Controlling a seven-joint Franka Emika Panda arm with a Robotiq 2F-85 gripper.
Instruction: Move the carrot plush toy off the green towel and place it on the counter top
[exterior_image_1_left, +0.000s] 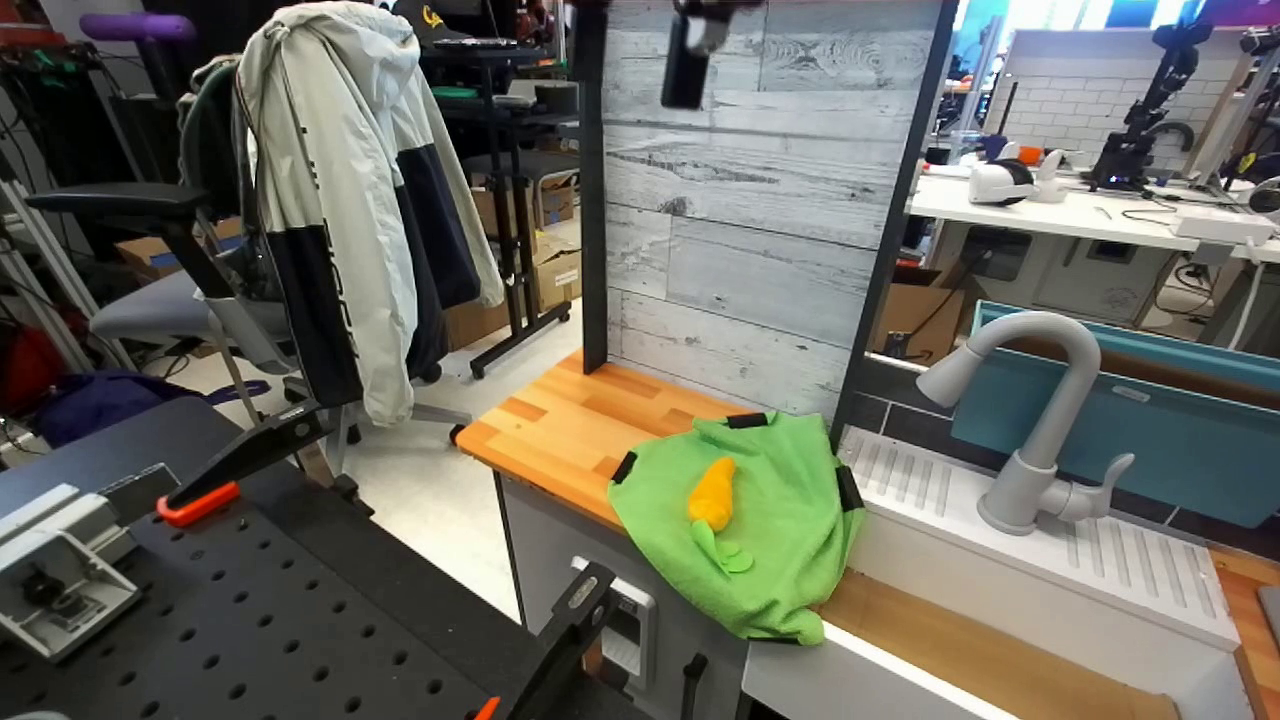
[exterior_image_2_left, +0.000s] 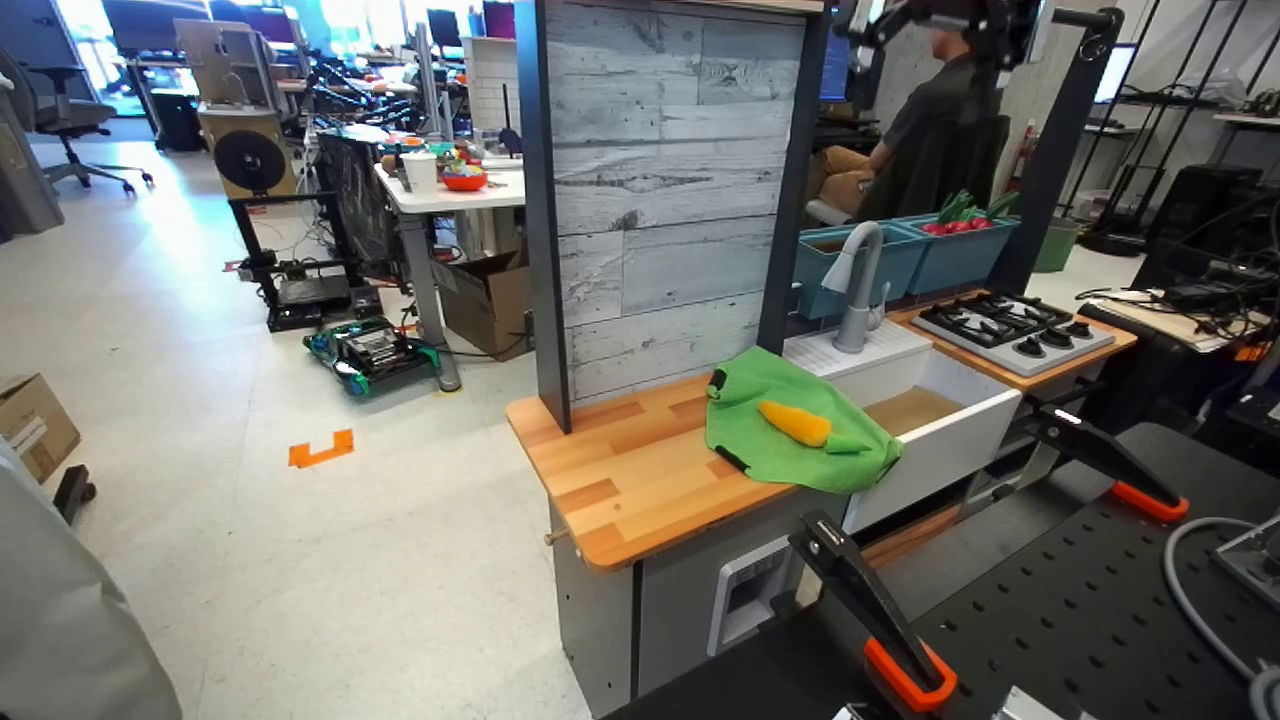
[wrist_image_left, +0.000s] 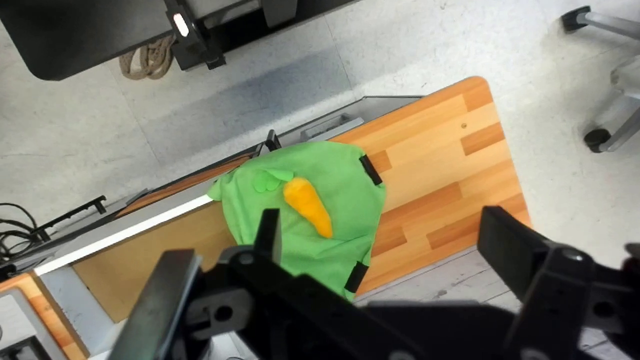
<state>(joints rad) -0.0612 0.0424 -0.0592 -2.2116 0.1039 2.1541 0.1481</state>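
On the green towel (wrist_image_left: 345, 172), which is spread over the counter (wrist_image_left: 440, 170) and laps over part of the sink (wrist_image_left: 135, 260), lies the carrot plush toy (wrist_image_left: 307, 206); both exterior views agree. In your wrist view its thick end points to 11 o'clock, its tip to 5, and its leaves (wrist_image_left: 266, 181) trail off at 10. Your fingers (wrist_image_left: 507, 250) stand wide apart, one toward 9 o'clock and one toward 3, with nothing held; the toy lies well beyond their tips.

Expect something light, soft and hard to hurt: it should squash under a firm squeeze, and the fabric is unlikely to slip. Take it by the orange body, at the fat part rather than the tip, closing across it along a 2-to-8 line; a slight wrist turn would suit that. Skip the leaves: they look thin and floppy and would likely let the body swing. The plush may cling to the cloth, so don't go so deep that you pinch the towel as well. Off the towel, the counter's wood shows at about 3 o'clock from the toy; steer away from the sink, at 8.
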